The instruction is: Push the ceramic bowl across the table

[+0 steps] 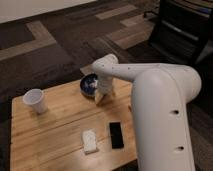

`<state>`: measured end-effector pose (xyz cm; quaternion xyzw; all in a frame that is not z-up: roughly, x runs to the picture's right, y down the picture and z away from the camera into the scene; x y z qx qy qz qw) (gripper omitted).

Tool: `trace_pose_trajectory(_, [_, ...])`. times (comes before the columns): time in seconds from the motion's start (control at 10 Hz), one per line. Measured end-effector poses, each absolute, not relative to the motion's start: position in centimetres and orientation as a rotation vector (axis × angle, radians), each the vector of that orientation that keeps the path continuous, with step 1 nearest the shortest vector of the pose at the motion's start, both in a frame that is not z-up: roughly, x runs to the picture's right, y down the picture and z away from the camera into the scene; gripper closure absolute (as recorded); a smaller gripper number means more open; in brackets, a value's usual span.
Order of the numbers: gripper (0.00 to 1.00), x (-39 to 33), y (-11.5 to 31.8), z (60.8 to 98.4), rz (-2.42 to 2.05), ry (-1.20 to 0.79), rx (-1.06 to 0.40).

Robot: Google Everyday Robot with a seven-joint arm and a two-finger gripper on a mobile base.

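The ceramic bowl (89, 83), dark blue outside with a blue-and-white inside, sits near the far edge of the wooden table (55, 127). My white arm reaches over from the right and bends down beside the bowl. The gripper (101, 96) hangs at the bowl's right side, close against it, low over the tabletop. The arm hides the bowl's right rim.
A white cup (35, 100) stands at the table's left. A white flat object (90, 141) and a black phone-like slab (116, 135) lie near the front. An orange item (130, 107) peeks out by my arm. Dark chairs (180, 30) stand at the back right.
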<state>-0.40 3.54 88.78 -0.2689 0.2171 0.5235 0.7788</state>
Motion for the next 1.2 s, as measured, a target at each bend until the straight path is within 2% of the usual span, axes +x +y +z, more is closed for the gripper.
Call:
trace_pose_trajectory(0.2, [0.35, -1.5, -0.7, 91.6, 1.074, 0.464, -0.517])
trace_pose_trajectory(0.6, [0.35, -3.4, -7.7, 92.7, 1.079, 0.406, -0.402])
trace_pose_trajectory(0.9, [0.35, -4.7, -8.1, 90.3, 1.087, 0.388, -0.409])
trace_pose_trajectory(1.2, [0.35, -4.8, -8.1, 90.2, 1.088, 0.388, -0.41])
